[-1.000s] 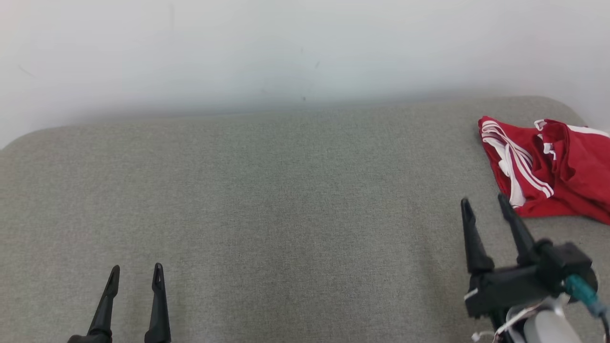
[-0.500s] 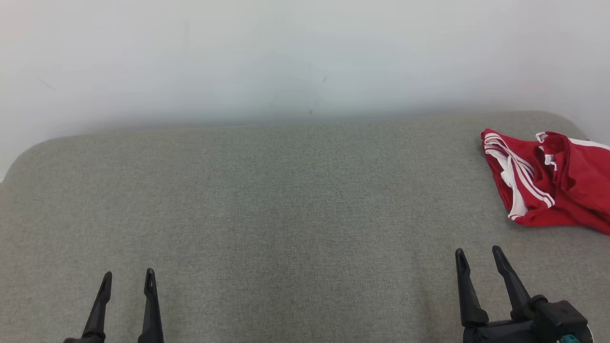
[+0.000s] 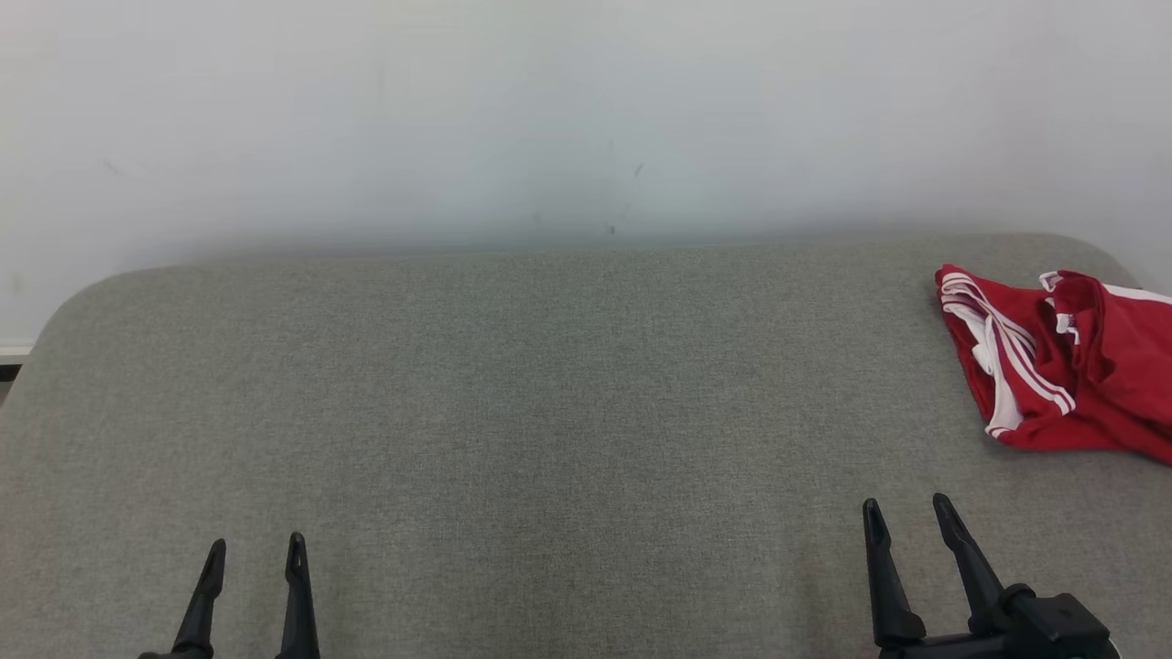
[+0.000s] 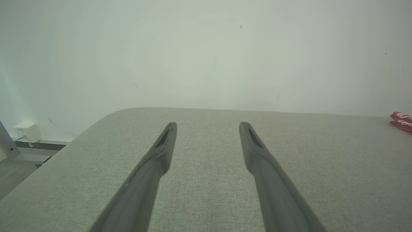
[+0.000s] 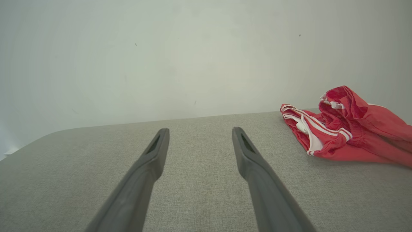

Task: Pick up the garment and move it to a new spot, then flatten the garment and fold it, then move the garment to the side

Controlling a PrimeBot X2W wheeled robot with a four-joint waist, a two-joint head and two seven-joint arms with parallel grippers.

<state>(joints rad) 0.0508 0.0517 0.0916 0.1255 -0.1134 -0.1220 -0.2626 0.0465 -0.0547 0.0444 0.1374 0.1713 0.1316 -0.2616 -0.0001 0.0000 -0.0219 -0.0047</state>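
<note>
**At the far right corner of the bench [image 3: 549, 384]: a red garment [image 3: 1062, 366], both grippers released**

Along the far edge of the bench stands a pale, plain wall [image 3: 549, 110] with a few small dark marks on it. The two far corners of the bench are rounded. From the far left corner to the garment, and down to the near edge, stretches bare grey cloth, flat and even, so this is wide open room.

The garment lies crumpled near the far right corner, close to the far edge, and it runs past the right border of the head view. It is red with white stripes and a white trim. Its cloth is soft and heaped in folds, and one fold rises higher than the rest in the right wrist view.

The left gripper [image 3: 256, 542] is over the near edge toward the left end. Its two long dark fingers are spread apart and hold nothing. The right gripper [image 3: 906, 502] is over the near edge toward the right end, also spread apart and holding nothing. It is apart from the garment, with a strip of bare cloth between them, and the garment lies farther off and to its right.

Beyond the far left corner, the left wrist view shows a small white box [image 4: 27, 131] at the foot of the wall, below the level of the bench. The bench cover is a woven, slightly rough fabric.
</note>
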